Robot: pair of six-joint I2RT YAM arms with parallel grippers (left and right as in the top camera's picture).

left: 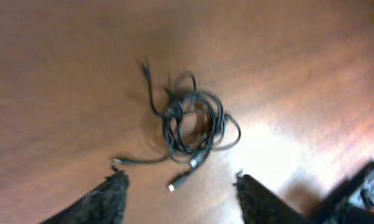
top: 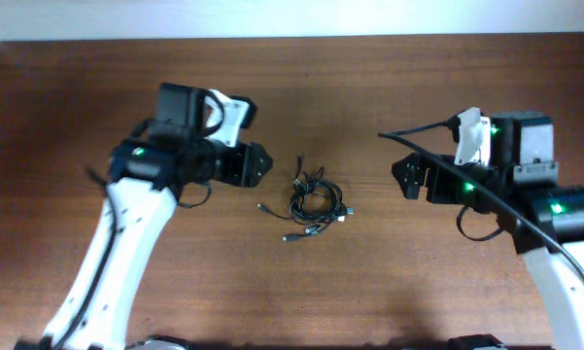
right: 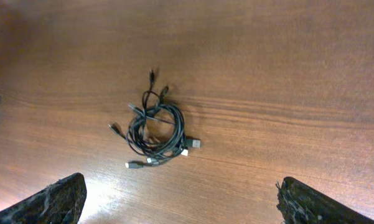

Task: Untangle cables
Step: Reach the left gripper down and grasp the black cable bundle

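Brown wood-grain table (top: 389,292) carries one bundle of cables (top: 314,201) near its middle. Thin black cords are looped into a rough coil, with several loose ends and small plugs (right: 195,144) sticking out around its edge. One strand (left: 148,81) trails away from the coil. The bundle lies flat on the wood, touched by nothing. The left gripper (top: 262,163) hangs near the bundle on one side, its fingers (left: 109,196) spread apart with nothing between them. The right gripper (top: 400,176) is farther off on the opposite side, fingers (right: 56,199) set wide apart, likewise empty. Both point inward toward the coil.
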